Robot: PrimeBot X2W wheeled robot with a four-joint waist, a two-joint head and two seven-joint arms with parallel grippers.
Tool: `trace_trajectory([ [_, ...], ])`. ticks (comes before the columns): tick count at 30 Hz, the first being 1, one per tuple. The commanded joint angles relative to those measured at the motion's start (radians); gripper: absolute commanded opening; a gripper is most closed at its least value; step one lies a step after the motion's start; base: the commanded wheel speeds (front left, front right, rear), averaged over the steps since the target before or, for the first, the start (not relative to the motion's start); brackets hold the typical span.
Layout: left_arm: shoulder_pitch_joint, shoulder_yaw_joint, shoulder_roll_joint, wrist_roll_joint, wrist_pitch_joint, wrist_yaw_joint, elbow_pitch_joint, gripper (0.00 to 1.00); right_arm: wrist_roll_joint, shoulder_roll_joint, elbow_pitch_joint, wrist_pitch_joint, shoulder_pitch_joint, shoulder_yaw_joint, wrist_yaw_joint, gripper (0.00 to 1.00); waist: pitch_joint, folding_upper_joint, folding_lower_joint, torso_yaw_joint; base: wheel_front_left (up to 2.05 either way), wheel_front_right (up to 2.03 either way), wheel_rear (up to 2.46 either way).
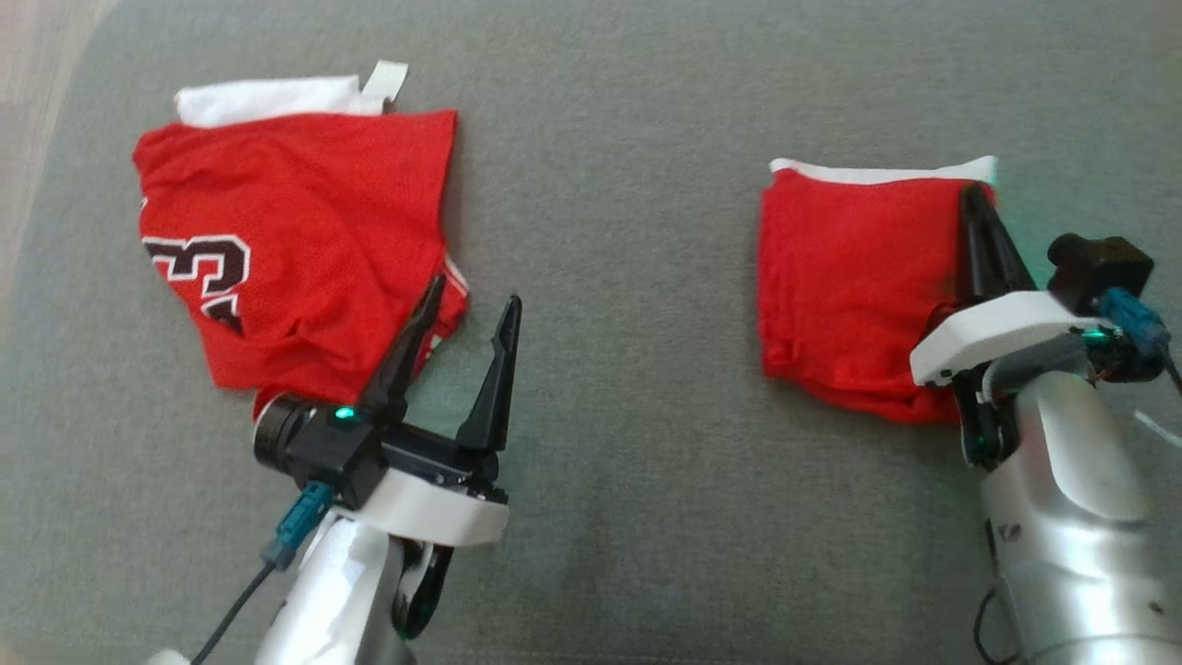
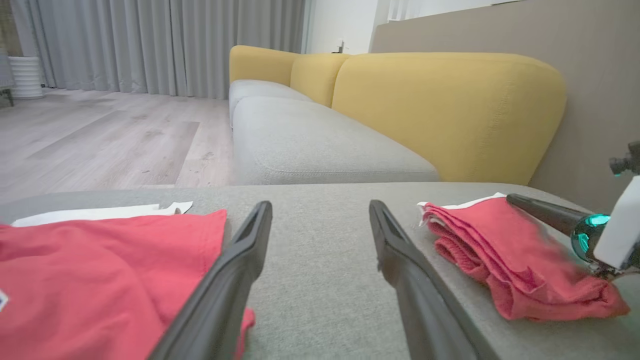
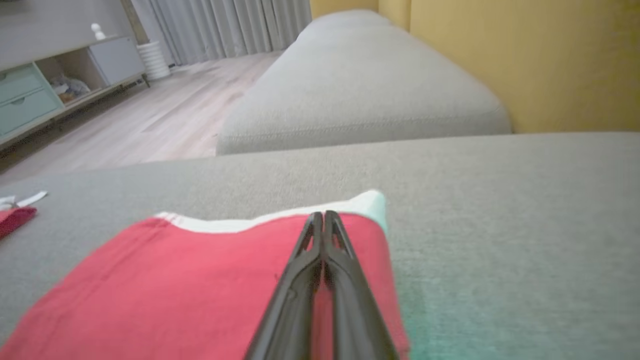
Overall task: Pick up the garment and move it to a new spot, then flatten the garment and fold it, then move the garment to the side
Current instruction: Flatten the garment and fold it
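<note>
Two red items on grey cushion (image 1: 628, 277). Folded red garment (image 1: 845, 286) lies at right. Right end effector (image 1: 974, 194), clenched, lies on top of its right edge, probably to press the fold or push it aside. Left end effector (image 1: 473, 294) is released beside red jersey (image 1: 295, 240), far left.

Two silver arms with white wrists and long black jaws.
The left arm (image 1: 323, 591) and right arm (image 1: 1071, 517) have glossy silver-grey shells, each topped by a white wrist plate (image 1: 993, 337). Each carries two slim black fingers (image 1: 494, 379) that taper to a point, with solid surfaces near the tips. A black camera block (image 1: 319, 443) with a small green light (image 1: 344, 413) sits on each wrist, fed by a teal-blue plug (image 1: 300, 522) on a thin dark cable (image 1: 231, 614). The right shell shows a small dark mark and a screw-like dot.
</note>
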Motion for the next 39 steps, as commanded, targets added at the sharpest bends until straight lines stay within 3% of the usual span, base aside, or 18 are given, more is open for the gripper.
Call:
trace_trajectory([
  [1,-0.037,0.024,0.002,-0.007,-0.008,0.002,-0.027,1.00,-0.015,0.003,-0.001,-0.004,-0.038,0.012,-0.001,0.00,0.023,0.0000,-0.0002,0.023,0.00,0.00,0.00],
  [8,-0.047,0.028,0.002,-0.006,-0.008,0.002,-0.013,1.00,-0.065,0.003,0.190,-0.024,-0.118,-0.013,-0.001,0.00,0.010,0.0000,-0.0002,0.035,0.00,0.00,0.00],
  [19,-0.024,0.034,0.002,-0.017,-0.008,0.002,-0.009,1.00,0.147,0.003,0.184,-0.054,-0.092,0.355,-0.001,0.00,-0.036,0.0000,-0.0002,0.035,0.00,0.00,0.00],
  [24,-0.022,0.036,0.002,-0.016,-0.008,0.002,-0.010,1.00,0.180,0.003,0.300,0.025,-0.083,0.440,-0.001,0.00,-0.046,0.0000,-0.0002,0.036,0.00,0.00,0.00],
  [27,-0.018,0.044,0.002,-0.012,-0.008,0.002,-0.010,1.00,0.217,0.003,0.311,0.004,-0.084,0.461,-0.001,0.00,-0.057,0.0000,-0.0002,0.027,0.00,0.00,0.00],
  [34,0.004,0.066,0.002,-0.002,-0.008,0.002,-0.012,1.00,0.216,0.003,0.242,-0.062,-0.074,0.382,-0.001,0.00,-0.109,0.0000,-0.0002,-0.028,0.00,0.00,0.00],
  [39,0.028,0.081,0.002,0.000,-0.008,0.002,-0.016,1.00,0.147,0.003,0.031,-0.064,0.024,0.235,-0.001,0.00,-0.152,0.0000,-0.0002,-0.077,0.00,0.00,0.00],
])
